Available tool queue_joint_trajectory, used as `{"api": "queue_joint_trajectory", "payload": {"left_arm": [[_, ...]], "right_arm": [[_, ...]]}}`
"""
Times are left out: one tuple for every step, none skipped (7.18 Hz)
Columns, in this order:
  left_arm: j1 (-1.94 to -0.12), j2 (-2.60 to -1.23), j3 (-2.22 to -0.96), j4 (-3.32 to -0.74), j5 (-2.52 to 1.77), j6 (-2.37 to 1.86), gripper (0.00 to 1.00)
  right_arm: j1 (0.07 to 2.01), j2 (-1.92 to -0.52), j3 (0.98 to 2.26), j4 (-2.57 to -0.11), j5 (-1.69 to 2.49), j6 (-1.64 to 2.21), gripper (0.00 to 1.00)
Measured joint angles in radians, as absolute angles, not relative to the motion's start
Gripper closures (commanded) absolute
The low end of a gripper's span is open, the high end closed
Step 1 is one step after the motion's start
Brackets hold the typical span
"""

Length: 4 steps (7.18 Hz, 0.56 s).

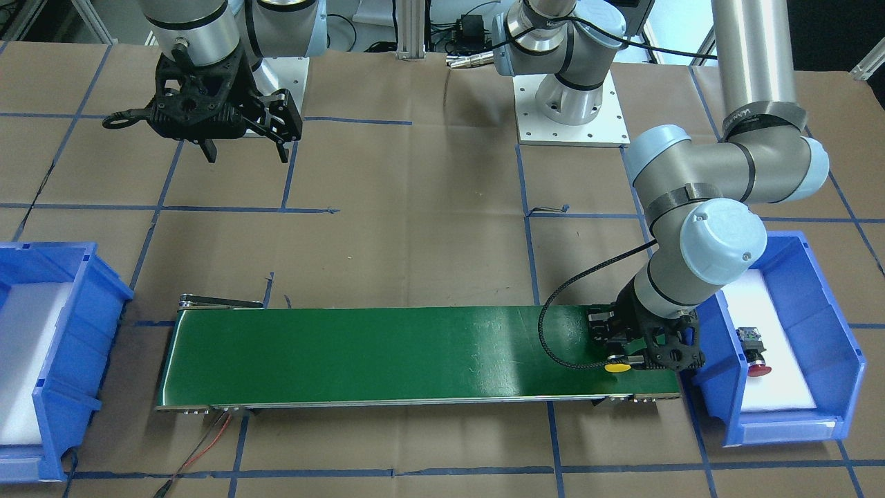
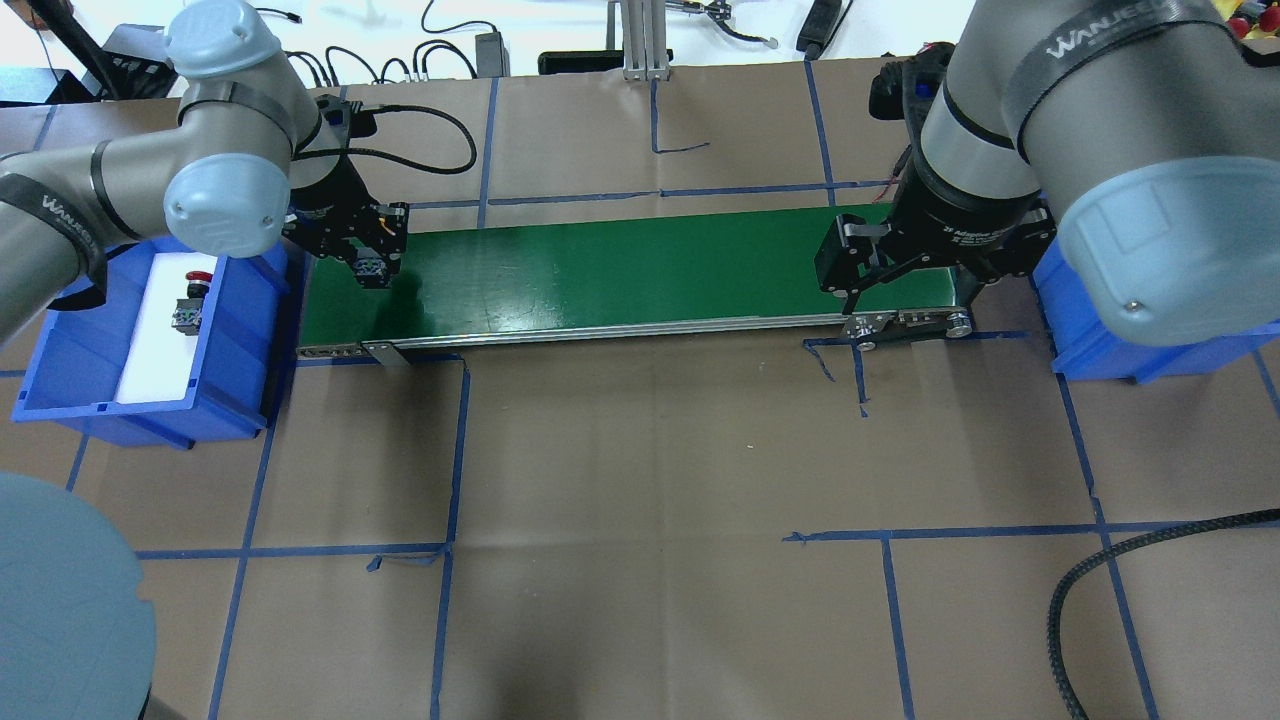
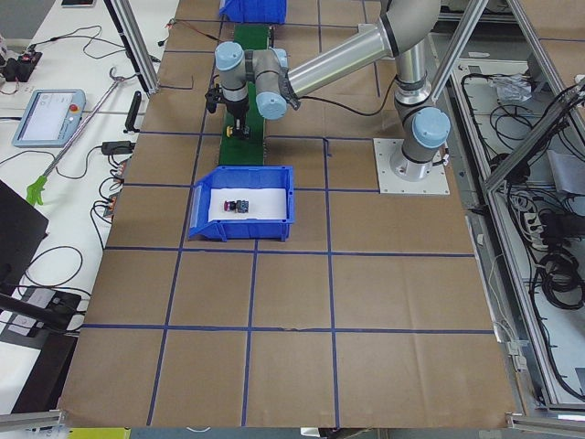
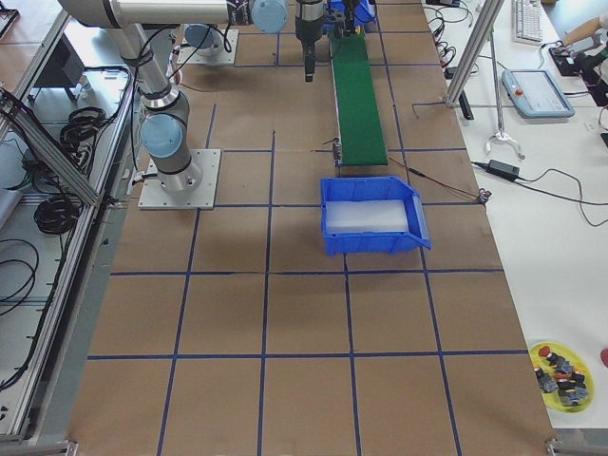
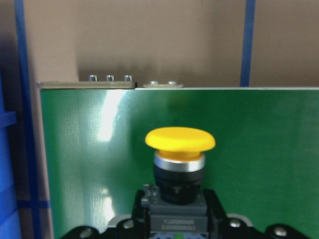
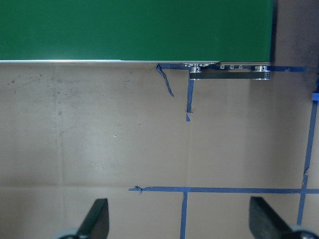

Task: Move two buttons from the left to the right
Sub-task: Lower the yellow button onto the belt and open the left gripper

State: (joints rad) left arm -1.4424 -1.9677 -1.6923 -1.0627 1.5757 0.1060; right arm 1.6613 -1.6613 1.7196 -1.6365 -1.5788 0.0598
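Yellow button [image 5: 180, 141]: pinched at its black switch body by the left gripper [image 1: 619, 356], cap facing away from the wrist. Sits over the green conveyor belt [image 1: 380, 349], at the end next to the left bin [image 1: 852, 360]. Contact with the belt: cannot tell.
Red button [image 1: 756, 356]: lies on the white pad inside the left bin, apart from the left gripper.
Left arm pose: reaches out from its base, elbow folded, wrist bent down. Gripper low over the belt end, just beside the bin wall.
Left claw: pressed onto the yellow button's body.
Right arm pose: held above the brown table paper [image 1: 415, 228], right gripper [image 1: 246, 153] pointing down. Placed near the belt's other end, on the robot's side of it.
Right claw: spread wide, fingers [image 6: 98, 221] well apart.
Right bin [image 1: 90, 297]: blue with a white pad, just beside the belt's other end.
Hidden or cut off: overhead view shows no yellow button, as the left gripper covers it. Right bin there mostly behind the right arm, and cut by the frame edge in the front-facing view. Yellow button's lower body cut by the bottom edge of the left wrist view.
Hard to make out: red button small and blurred in every view. Lettering on the yellow button's body unreadable.
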Motion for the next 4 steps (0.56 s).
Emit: {"api": "queue_joint_trajectory", "payload": {"left_arm": [[-1.442,-1.971,-1.700,-1.056,1.576,0.104,0.13],[-1.442,-1.972,-1.703,-1.055,1.576,0.102,0.00],[-1.441,-1.973,-1.704,-1.054,1.576,0.101,0.00],[-1.439,-1.970,-1.696,-1.053,1.575,0.102,0.00]], "right_arm": [[1.661,-1.661,1.720,-1.636,-1.579,0.060,0.00],[1.661,-1.661,1.720,-1.636,-1.579,0.060,0.00],[1.661,-1.661,1.720,-1.636,-1.579,0.060,0.00],[1.661,-1.660,1.720,-1.636,-1.579,0.060,0.00]]}}
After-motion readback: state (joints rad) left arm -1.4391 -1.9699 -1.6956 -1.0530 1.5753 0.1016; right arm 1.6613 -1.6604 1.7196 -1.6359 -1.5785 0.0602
